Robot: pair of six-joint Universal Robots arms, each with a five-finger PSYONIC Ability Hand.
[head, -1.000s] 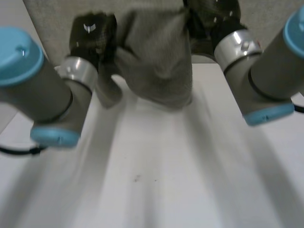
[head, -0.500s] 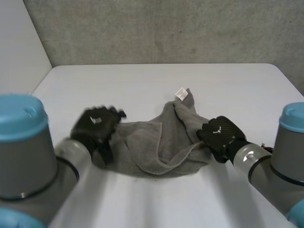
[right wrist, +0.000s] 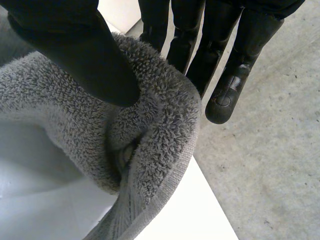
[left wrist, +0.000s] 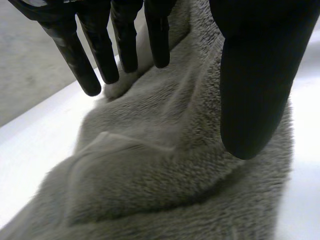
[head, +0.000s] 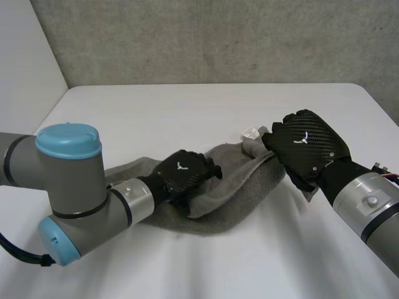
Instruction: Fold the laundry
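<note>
White rectangular table [head: 187, 106]; crumpled grey terry towel [head: 230, 187] at frame centre. Right hand [head: 305, 146], centre right, pinches a fold at its right end. Left hand [head: 184, 177], fingers straight, lies over its middle. Advisable: pin the middle flat and draw the pinched end across evenly.

The far half of the worktop [head: 162, 109] lies bare up to the concrete wall [head: 218, 37], and a hand could pass there from either side. Across the middle, the bunched grey towel [head: 237, 190] forms a low ridge. The left hand [head: 184, 174] is spread over its middle, and the right hand [head: 305, 146] pinches its right end. The left arm [head: 68, 187] blocks the near left, and the right arm [head: 368, 205] crosses the near right. Between them, the near strip of worktop is free.
</note>
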